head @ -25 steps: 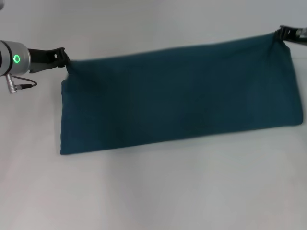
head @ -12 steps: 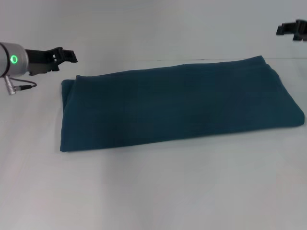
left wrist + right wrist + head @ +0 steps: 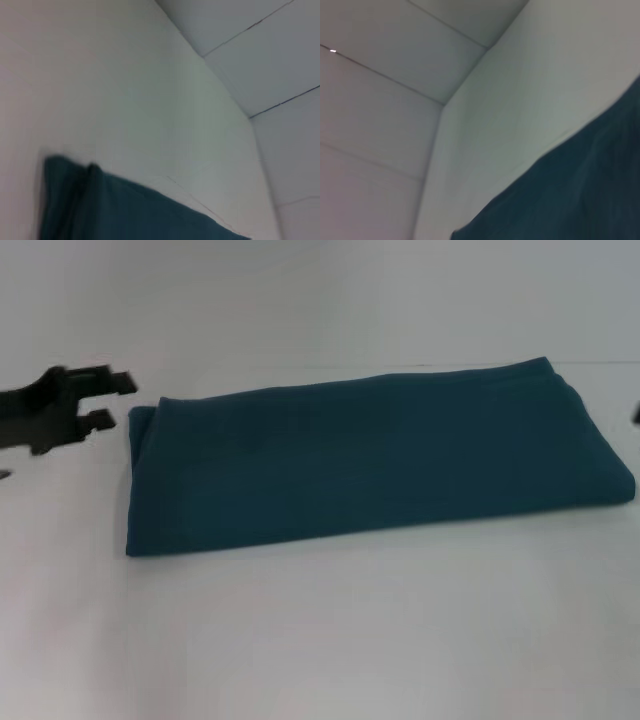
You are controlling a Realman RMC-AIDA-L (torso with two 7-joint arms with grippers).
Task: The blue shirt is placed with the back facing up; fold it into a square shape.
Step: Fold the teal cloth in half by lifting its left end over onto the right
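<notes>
The blue shirt (image 3: 370,455) lies flat on the white table (image 3: 330,640) as a long folded band, running from left to right across the head view. My left gripper (image 3: 112,400) is open and empty, just left of the band's far-left corner, not touching it. My right gripper shows only as a dark sliver at the right edge (image 3: 636,416), beside the band's right end. The left wrist view shows a corner of the shirt (image 3: 115,210) on the table. The right wrist view shows the shirt's edge (image 3: 580,195).
The white table spreads in front of the shirt and behind it. A pale wall (image 3: 260,55) with thin seams rises past the table's far edge.
Both grippers let go of the shirt's far corners, and the lifted edge dropped into a flat folded band. The left gripper then drew back to the left and up; the right moved off to the right edge.
</notes>
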